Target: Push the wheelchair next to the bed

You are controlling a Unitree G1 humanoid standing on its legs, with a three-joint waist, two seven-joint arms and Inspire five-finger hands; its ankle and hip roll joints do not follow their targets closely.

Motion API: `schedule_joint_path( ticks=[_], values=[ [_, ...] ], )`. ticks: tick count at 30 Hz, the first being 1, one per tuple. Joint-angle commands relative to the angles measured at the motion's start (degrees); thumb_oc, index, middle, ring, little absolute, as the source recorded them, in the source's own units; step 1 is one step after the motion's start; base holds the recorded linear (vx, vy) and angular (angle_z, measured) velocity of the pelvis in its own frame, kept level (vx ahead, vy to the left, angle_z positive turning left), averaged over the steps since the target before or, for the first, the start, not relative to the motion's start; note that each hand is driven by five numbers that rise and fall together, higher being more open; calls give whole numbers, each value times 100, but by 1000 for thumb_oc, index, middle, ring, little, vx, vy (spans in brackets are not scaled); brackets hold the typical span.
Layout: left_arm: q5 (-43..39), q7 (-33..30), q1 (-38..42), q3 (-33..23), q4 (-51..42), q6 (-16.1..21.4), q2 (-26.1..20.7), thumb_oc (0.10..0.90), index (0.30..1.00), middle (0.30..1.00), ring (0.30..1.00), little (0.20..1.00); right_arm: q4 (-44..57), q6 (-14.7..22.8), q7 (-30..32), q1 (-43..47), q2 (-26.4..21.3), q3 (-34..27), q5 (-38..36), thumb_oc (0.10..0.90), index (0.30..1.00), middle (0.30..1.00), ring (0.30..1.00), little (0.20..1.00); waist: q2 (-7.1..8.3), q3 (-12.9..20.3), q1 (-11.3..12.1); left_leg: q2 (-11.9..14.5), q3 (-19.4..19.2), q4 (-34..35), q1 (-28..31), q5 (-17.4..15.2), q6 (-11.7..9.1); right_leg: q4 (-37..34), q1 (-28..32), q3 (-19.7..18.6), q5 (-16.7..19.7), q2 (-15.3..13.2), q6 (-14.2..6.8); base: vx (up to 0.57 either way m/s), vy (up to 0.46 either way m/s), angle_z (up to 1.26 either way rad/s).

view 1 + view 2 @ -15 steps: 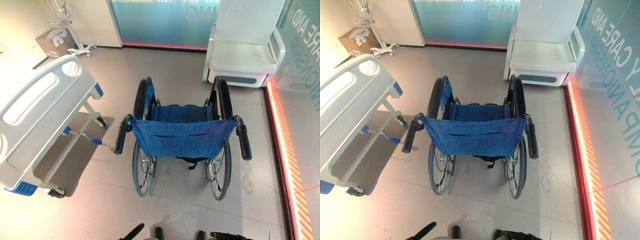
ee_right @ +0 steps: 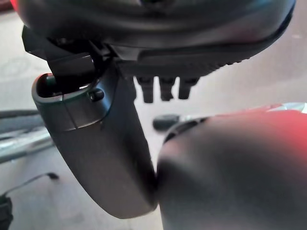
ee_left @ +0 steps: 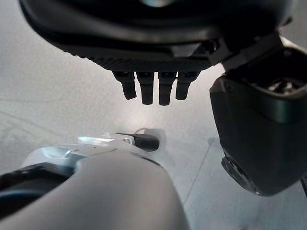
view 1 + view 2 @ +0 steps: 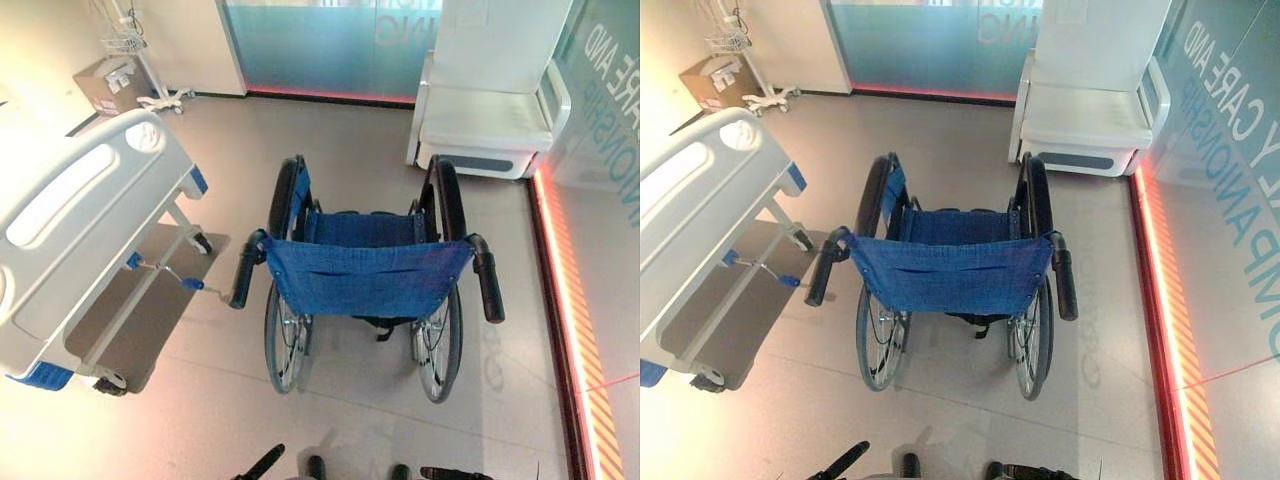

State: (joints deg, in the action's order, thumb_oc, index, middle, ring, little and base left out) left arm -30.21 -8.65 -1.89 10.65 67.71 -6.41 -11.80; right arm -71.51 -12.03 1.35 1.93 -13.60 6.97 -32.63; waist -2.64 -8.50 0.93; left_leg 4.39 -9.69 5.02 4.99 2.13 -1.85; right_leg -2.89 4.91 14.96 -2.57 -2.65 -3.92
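Note:
A wheelchair (image 4: 365,275) with a blue fabric back and seat stands in the middle of the floor, its back towards me. Its black push handles stick out at the left (image 4: 242,272) and the right (image 4: 488,285). The white hospital bed (image 4: 80,230) with blue corner fittings stands to the wheelchair's left, a gap of bare floor between them. My left hand (image 4: 262,465) and right hand (image 4: 455,473) hang low at the near edge, well short of the handles. Both wrist views show straight fingers (image 3: 153,88) (image 2: 165,88) holding nothing, with floor beyond them.
A white armchair (image 4: 485,110) stands beyond the wheelchair at the far right. A glass wall with a glowing red floor strip (image 4: 572,330) runs along the right side. A cardboard box (image 4: 108,85) and a wheeled stand (image 4: 160,98) sit at the far left.
The whole picture has shifted down by a touch. The wheelchair, the bed and both hands keep their places.

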Motion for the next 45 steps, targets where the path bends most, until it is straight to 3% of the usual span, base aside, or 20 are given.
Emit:
schedule_joint_path(
  ticks=[1,5,7,9,10,18,23,26,28,31,35,39,45],
  values=[
    [-274,-160,245,-173,152,330,-131,800,900,900,900,900,-181,232,351,-35,-67,-21,-361,800,900,900,900,900,139,-38,-48,-170,-59,-2,-3,-217,-34,-169,-42,-125,464,-293,-225,0,0,0],
    [-723,-268,239,-599,-492,337,-446,800,900,900,900,900,293,512,584,-70,-390,-414,-684,800,900,900,900,900,89,-26,-68,-170,-75,-10,3,-220,-34,-175,-34,-137,453,-311,-236,11,16,0],
    [-849,-353,302,-999,-887,299,-877,800,900,900,900,900,72,808,86,48,-1094,-1133,-838,800,900,900,900,900,110,-12,-21,-167,-107,-44,-8,-225,-49,-164,-42,-112,476,-319,-276,0,0,0],
    [-852,-356,322,-1106,-955,333,-997,800,900,900,900,900,12,895,17,90,-1255,-1276,-876,800,900,900,900,900,111,-22,-6,-166,-106,-38,3,-231,-42,-164,-34,-96,481,-324,-284,0,0,0],
    [-1120,-387,312,-1333,-1231,363,-1398,800,900,900,900,900,471,1036,214,23,-1541,-1473,-1103,800,900,900,900,900,111,-37,-33,-170,-122,-11,19,-240,-28,-170,-34,-90,488,-321,-284,0,0,0],
    [-1203,-771,-189,-2327,-2765,713,-2171,800,900,900,900,900,3164,1216,1808,-567,-1983,-2310,-1205,800,900,900,900,900,119,-102,-231,-175,-193,-2,26,-257,-14,-170,-80,-209,501,-310,-291,-1,12,-4],
    [-1333,-893,-345,-2848,-3991,605,-2364,800,900,900,900,900,4224,1382,2301,-599,-2250,-2927,-1094,800,900,900,900,900,121,-88,-229,-174,-165,-2,52,-277,-17,-184,-27,-221,460,-303,-276,13,6,0],
    [-1186,-1228,-436,-3298,-5407,261,-2491,800,900,900,900,900,5790,1011,2920,-558,-2351,-3385,-713,800,900,900,900,900,125,-50,-204,-167,-122,-2,69,-288,-25,-192,18,-211,414,-309,-266,27,6,0],
    [-840,-1453,-419,-3431,-5880,437,-2631,800,900,900,900,900,6324,1008,3026,-493,-2408,-3480,-565,800,900,900,900,900,129,-36,-206,-167,-104,-2,89,-297,-31,-191,44,-214,391,-311,-265,42,18,-1],
    [-547,-1680,-260,-3604,-6789,513,-2973,800,900,900,900,900,7232,696,3125,-269,-2529,-3484,-412,800,900,900,900,900,137,1,-190,-161,-95,-2,89,-293,-37,-191,54,-230,369,-309,-251,40,15,-1],
    [-458,-1478,-7,-3694,-7520,593,-3363,800,900,900,900,900,7844,556,2829,14,-2733,-3263,-237,800,900,900,900,900,150,27,-145,-130,-111,-2,97,-286,-60,-191,81,-212,350,-308,-237,0,0,0],
    [-900,-708,259,-3551,-7922,196,-3613,800,900,900,900,900,8365,415,2476,312,-3018,-2988,-375,800,900,900,900,900,168,48,-108,-106,-126,-2,122,-290,-87,-192,120,-176,330,-292,-238,9,-5,0],
    [-1565,88,301,-3304,-8256,-341,-3661,800,900,900,900,900,8818,610,2092,396,-3044,-2854,-867,800,900,900,900,900,153,22,-129,-99,-178,-2,131,-293,-81,-181,116,-195,320,-270,-250,0,0,0]
  ],
)
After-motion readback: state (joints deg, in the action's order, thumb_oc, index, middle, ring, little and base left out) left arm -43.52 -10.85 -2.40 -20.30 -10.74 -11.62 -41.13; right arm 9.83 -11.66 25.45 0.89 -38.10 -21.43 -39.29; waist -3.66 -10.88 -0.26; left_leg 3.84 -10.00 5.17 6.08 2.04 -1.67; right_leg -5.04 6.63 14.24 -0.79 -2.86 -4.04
